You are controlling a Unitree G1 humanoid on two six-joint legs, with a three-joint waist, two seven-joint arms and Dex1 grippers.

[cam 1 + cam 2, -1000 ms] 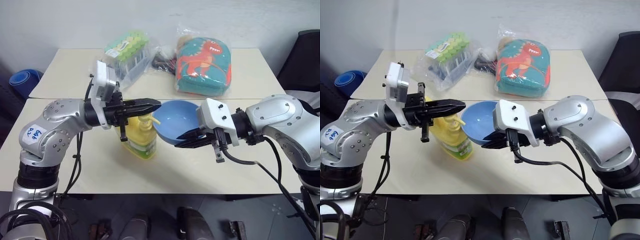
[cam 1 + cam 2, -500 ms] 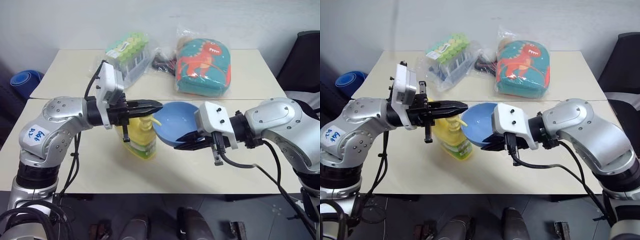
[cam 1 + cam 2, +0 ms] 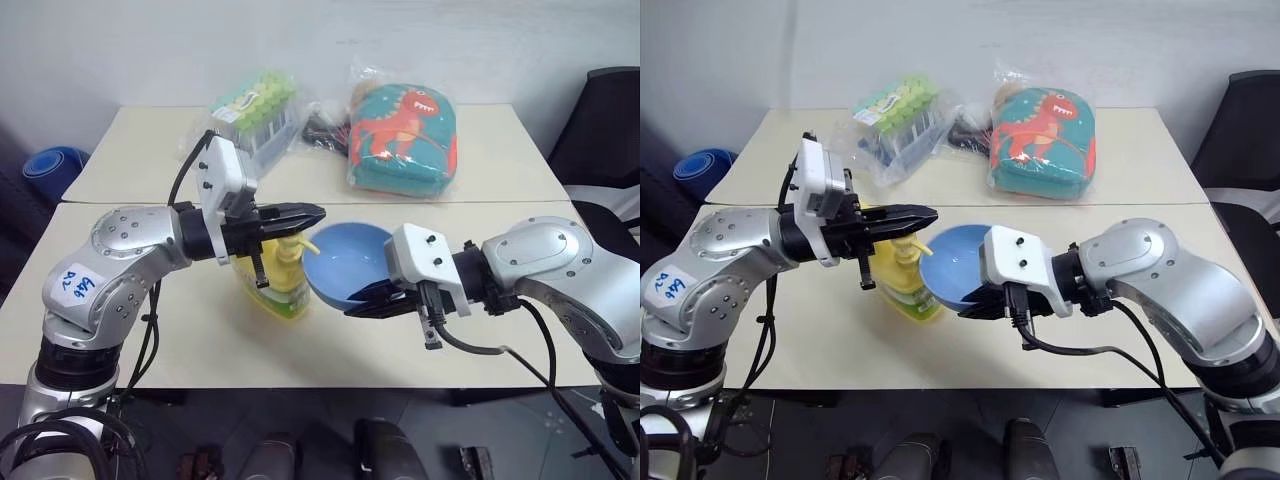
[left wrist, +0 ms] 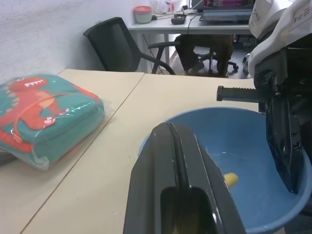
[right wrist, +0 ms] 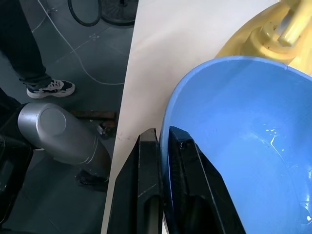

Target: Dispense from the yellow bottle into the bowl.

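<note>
Over table (image 3: 180, 330), bowl (image 3: 345, 262) lower.

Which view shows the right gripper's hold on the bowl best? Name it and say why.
The right wrist view: the right gripper is shut on the bowl, a finger on each side of the rim. In the eye views the gripper sits under the bowl's near edge; the left wrist view looks into the bowl.
</note>
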